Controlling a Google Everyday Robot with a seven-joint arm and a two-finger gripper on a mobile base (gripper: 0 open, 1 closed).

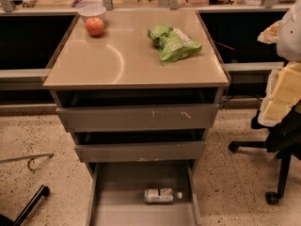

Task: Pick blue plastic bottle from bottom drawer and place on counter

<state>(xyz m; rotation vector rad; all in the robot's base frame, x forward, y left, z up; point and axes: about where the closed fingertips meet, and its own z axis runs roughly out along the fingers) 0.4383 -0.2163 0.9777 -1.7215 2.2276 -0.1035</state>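
The beige counter (117, 65) carried only a green snack bag (173, 43) and, at its far left corner, an apple (95, 26) in front of a white bowl (92, 11). Below it the bottom drawer (122, 178) stood pulled right out. On the drawer's floor, towards the front, lay the blue plastic bottle (162, 195) on its side, cap pointing right. The gripper was in view at the right edge, standing open; to my eye nothing was done yet, with the reach, grasp, lift and placing all left to do
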